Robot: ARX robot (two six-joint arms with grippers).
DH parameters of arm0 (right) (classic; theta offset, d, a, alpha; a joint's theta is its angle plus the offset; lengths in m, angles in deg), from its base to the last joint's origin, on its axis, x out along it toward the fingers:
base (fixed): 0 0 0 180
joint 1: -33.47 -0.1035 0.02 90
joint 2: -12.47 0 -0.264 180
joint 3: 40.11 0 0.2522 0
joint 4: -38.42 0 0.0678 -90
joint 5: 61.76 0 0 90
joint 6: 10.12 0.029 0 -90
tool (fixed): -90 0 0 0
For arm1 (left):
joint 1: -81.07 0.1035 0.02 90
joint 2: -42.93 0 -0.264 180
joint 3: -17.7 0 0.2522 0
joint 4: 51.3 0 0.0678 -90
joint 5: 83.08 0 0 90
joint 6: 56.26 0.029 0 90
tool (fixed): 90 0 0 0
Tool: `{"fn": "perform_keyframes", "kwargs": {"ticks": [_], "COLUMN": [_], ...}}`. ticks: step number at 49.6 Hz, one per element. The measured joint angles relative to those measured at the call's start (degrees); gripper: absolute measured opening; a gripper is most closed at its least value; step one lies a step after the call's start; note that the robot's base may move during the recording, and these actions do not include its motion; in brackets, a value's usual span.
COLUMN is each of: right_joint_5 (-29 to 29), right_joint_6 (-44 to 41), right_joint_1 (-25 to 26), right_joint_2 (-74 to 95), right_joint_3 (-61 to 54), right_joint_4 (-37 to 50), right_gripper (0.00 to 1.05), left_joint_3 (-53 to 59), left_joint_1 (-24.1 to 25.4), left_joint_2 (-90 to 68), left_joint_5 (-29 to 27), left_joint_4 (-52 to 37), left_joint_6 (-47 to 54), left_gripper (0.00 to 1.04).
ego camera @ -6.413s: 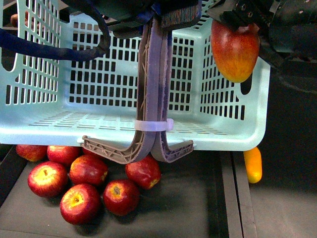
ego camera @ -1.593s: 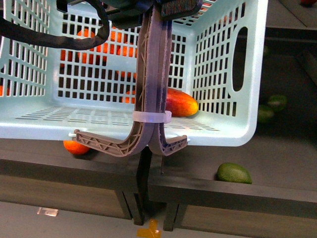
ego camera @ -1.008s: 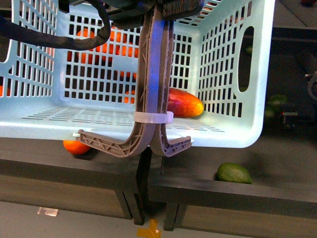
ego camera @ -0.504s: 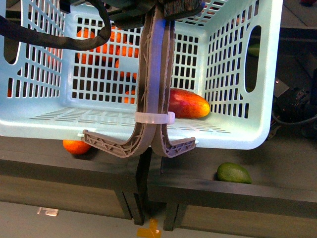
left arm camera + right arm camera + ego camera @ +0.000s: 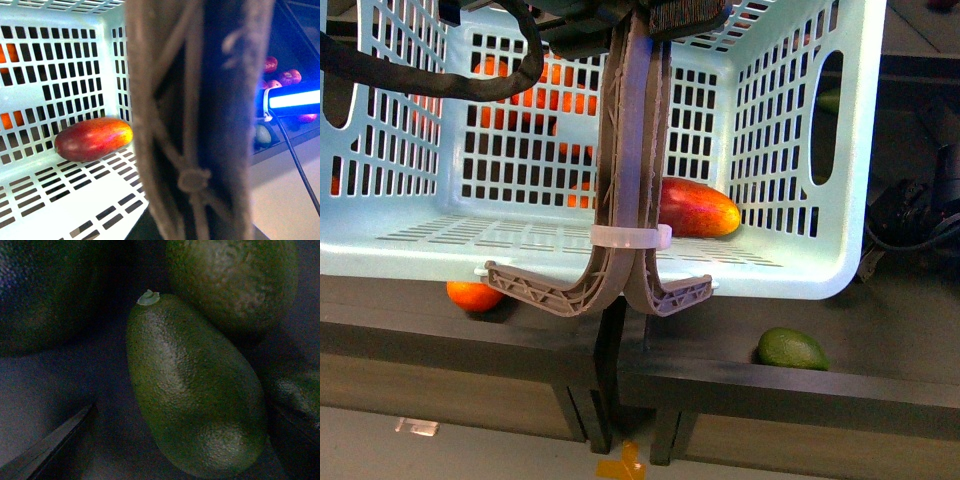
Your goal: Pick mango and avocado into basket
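A thick black sheathed cable (image 5: 485, 88) loops under the dark, boxy left arm housing (image 5: 570, 25). The right arm (image 5: 920, 205) is black and angular, trailing thin black wires (image 5: 882, 243).

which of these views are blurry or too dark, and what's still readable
Front view: evenly lit and sharp across the basket and mango. Left wrist view: the handle sits so close it is a blurred brown mass, the mango behind it is clearer, and a light strip glares blue-white. Right wrist view: dim and bluish, though the avocado still shows pebbled skin.
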Motion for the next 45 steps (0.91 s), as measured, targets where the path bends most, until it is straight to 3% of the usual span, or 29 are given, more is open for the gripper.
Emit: {"fn": "perform_keyframes", "kwargs": {"ticks": [30, 34, 37, 45], "right_joint_5": [0.1, 0.0, -0.1, -0.4], "right_joint_6": [6.9, 7.3, 7.8, 8.3], "right_joint_1": [-0.8, -0.9, -1.0, -1.4], "right_joint_2": [0.7, 0.7, 0.7, 0.7], "right_joint_3": [-0.2, -0.9, -1.3, -1.8], "right_joint_4": [3.9, 4.3, 4.4, 4.8], "right_gripper": [0.97, 0.9, 0.95, 0.75], "left_joint_3": [0.0, 0.0, 0.0, 0.0], "left_joint_1": [0.0, 0.0, 0.0, 0.0], "left_joint_2": [0.0, 0.0, 0.0, 0.0], "left_joint_5": [-0.2, -0.1, 0.0, 0.0], "left_joint_4": [0.0, 0.0, 0.0, 0.0], "left_joint_6": [0.0, 0.0, 0.0, 0.0], "left_gripper": [0.05, 0.05, 0.05, 0.05]}}
